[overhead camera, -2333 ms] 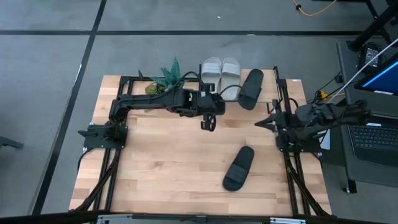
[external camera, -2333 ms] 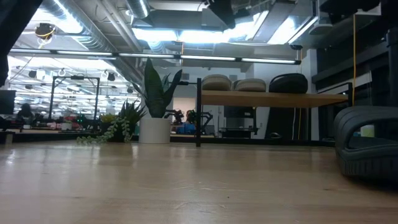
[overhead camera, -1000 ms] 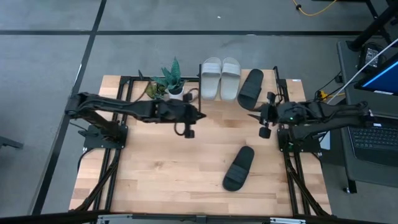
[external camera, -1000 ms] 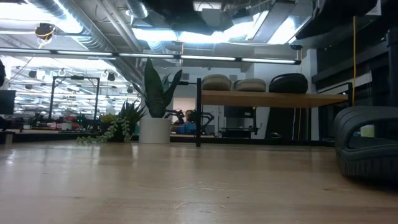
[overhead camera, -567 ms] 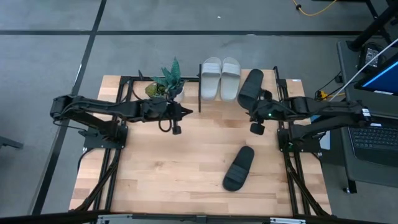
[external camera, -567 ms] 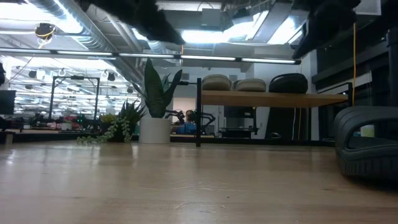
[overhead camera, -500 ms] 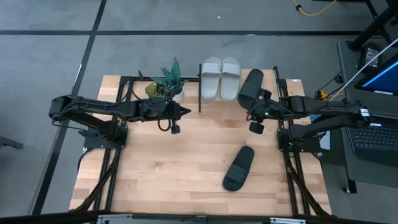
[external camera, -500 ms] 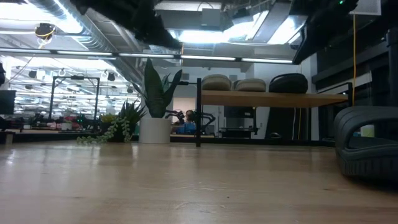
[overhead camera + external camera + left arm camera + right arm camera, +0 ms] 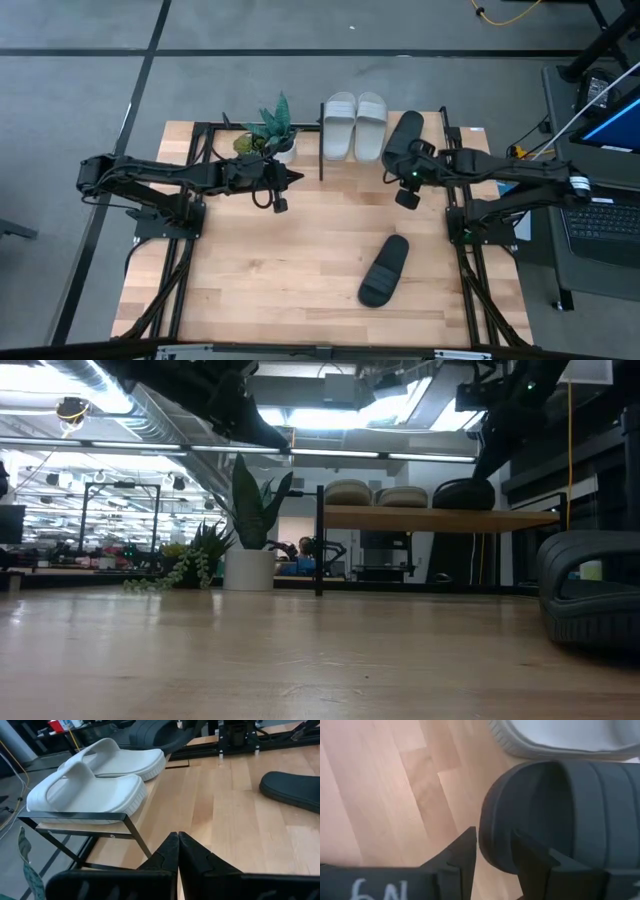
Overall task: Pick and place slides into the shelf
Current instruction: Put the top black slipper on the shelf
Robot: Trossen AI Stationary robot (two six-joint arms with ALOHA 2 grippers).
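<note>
The left gripper (image 9: 278, 204) hangs pinched shut by the potted plant (image 9: 270, 128), idle. On the shelf (image 9: 150, 797) sit two matte, moulded white slides (image 9: 354, 124). The right gripper (image 9: 405, 196), jaws apart and straddling nothing I can confirm, hovers at the toe of the black slide on the shelf (image 9: 403, 140), which lies skewed; the other black slide (image 9: 384, 270) lies nearer that arm.

Two pale grey-white slides (image 9: 354, 125) lie side by side on the shelf (image 9: 440, 518), soles down. One black slide (image 9: 402, 141) rests tilted beside them on the shelf; the other black slide (image 9: 384, 270) lies flat on the table, well apart.
</note>
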